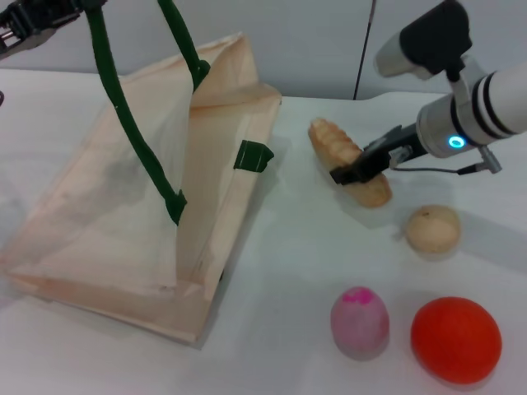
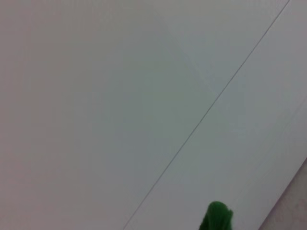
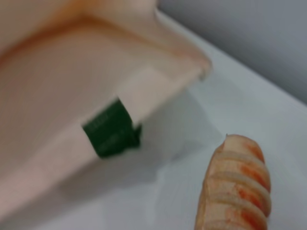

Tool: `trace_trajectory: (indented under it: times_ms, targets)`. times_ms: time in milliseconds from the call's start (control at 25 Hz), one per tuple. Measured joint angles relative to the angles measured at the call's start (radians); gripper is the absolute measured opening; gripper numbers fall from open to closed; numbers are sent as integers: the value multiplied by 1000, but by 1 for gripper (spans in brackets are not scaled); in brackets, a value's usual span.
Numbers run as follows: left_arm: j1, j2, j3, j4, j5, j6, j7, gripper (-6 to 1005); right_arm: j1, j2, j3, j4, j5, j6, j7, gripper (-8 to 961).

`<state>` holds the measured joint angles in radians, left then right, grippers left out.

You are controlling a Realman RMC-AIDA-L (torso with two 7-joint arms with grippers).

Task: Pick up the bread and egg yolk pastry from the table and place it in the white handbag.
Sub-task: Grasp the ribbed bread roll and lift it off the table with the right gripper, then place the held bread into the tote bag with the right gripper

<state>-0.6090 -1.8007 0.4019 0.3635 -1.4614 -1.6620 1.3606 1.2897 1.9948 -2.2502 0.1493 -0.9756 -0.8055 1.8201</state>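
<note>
1. Orange-red ball (image 1: 456, 339) – nearest, front right of table (image 1: 296, 247). Not a task item; left lying.
2. Pink-topped egg shape (image 1: 360, 321) – just beside the ball, on its bag side. Also not wanted.
3. Egg yolk pastry (image 1: 433, 227) – next back, on the table, apart from the bread. Untouched; judged second in the queue.
4. White handbag (image 1: 123, 214) – lies flat across the robot's left half of the table, mouth twd the food. Green handle (image 1: 132, 123) drawn up and taut, so the top panel tents open; presumably so items can go in from the side.
5. Bread (image 1: 350, 160) – on the table between bag and pastry, striped end twd the bag in right wrist view (image 3: 237, 187).
6. Right gripper (image 1: 358, 169) – low over the bread's mid-length, dark fingers (image 1: 366, 160) against the loaf. Whether they are closed on it or only astride it: cannot tell. Judged: grasp step, bread first.
7. Left gripper (image 1: 25, 29) – farthest, up at the back left corner, at the top of the handle. Looks to be holding it aloft, but finger state not visible. Left wrist view gives only a green scrap (image 2: 217, 218) against a blank wall.
</note>
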Motion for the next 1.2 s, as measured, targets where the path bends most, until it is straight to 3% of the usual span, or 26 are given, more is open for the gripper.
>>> trace_trajectory:
  times_ms: [200,320,520,680,760,1040,1200]
  targets:
    - [1,2,0,0,-1,4,-3,135,-19,-49,-3,29,209,-198,-174,486]
    - [1,4,0,0,-1,7,-5,136,-11,-52,-5,94,254,-283,-231,457]
    - [-3,9,0,0,0,14,-12,136,24,-30,-12,244,321,-471,-349,412]
    - [-13,12,0,0,0,13,-17,137,71,22,-93,343,389,-563,-383,377]
    - [-24,12,2,0,0,12,-21,137,86,38,-124,338,398,-572,-381,360]
    - [-60,7,13,-1,8,4,-26,137,92,37,-159,172,396,-544,-329,343]
    - [-73,2,15,-2,9,0,-34,138,93,36,-220,46,395,-454,-264,341]
